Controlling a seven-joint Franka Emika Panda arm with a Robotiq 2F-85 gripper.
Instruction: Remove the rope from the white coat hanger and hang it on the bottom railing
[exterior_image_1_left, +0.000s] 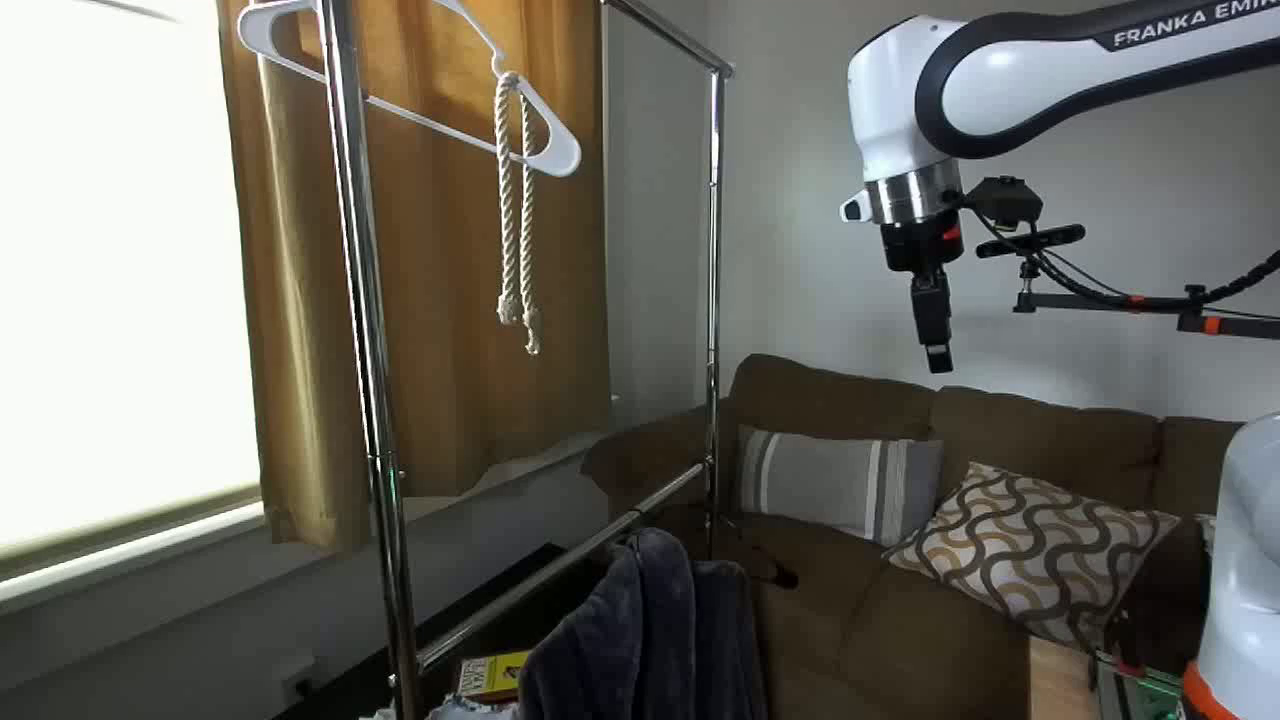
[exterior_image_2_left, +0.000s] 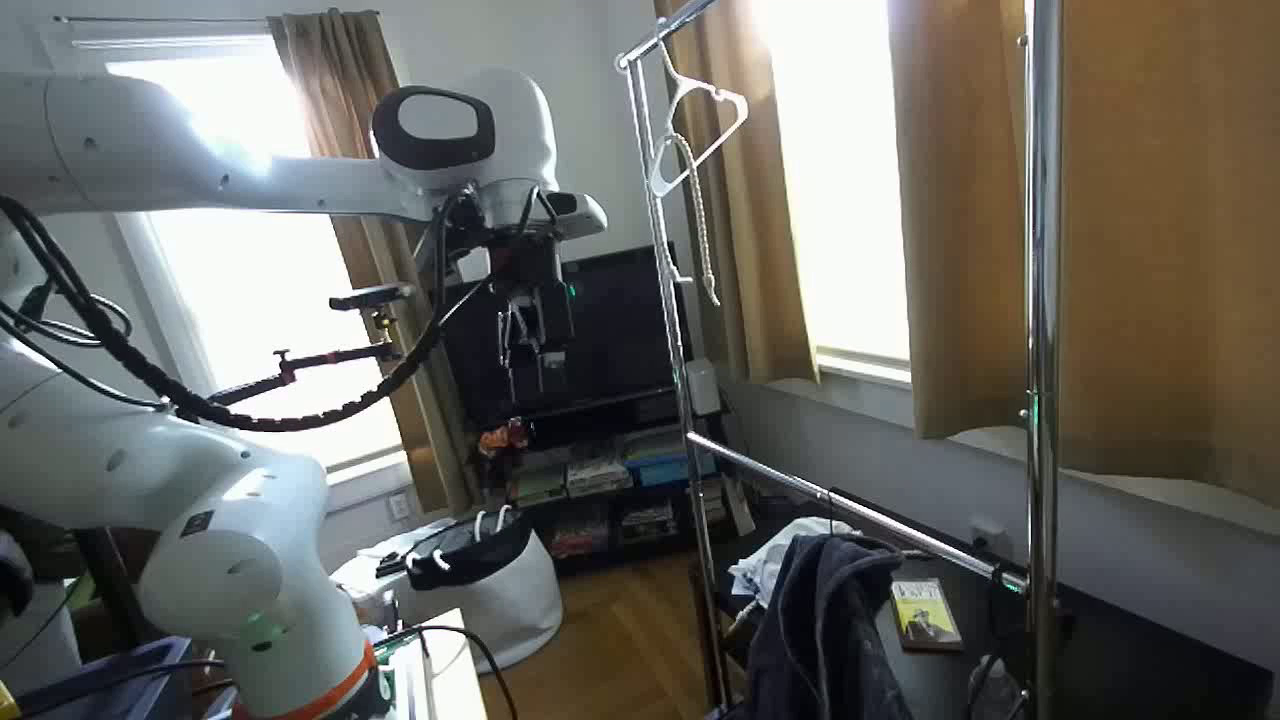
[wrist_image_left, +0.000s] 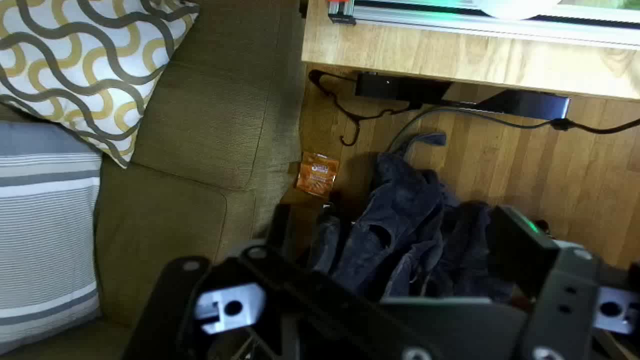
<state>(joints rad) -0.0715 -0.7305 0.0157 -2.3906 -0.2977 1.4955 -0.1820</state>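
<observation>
The white coat hanger (exterior_image_1_left: 558, 158) hangs high on the metal rack; it also shows in an exterior view (exterior_image_2_left: 661, 182). The pale twisted rope (exterior_image_1_left: 507, 220) is looped over one end of the hanger, with both ends dangling down; it also shows in an exterior view (exterior_image_2_left: 702, 225). The bottom railing (exterior_image_1_left: 560, 566) is a chrome bar low on the rack, also seen in an exterior view (exterior_image_2_left: 910, 531). My gripper (exterior_image_1_left: 938, 358) points down in the air, apart from the rack and rope. In the wrist view its fingers (wrist_image_left: 400, 235) stand wide apart with nothing between them.
A dark blue-grey robe (exterior_image_1_left: 650, 620) hangs from the bottom railing, below my gripper in the wrist view (wrist_image_left: 395, 220). The chrome rack posts (exterior_image_1_left: 365, 330) stand upright. A brown sofa (exterior_image_1_left: 830, 400) with pillows is behind. A wooden tabletop (wrist_image_left: 450, 57) is near the base.
</observation>
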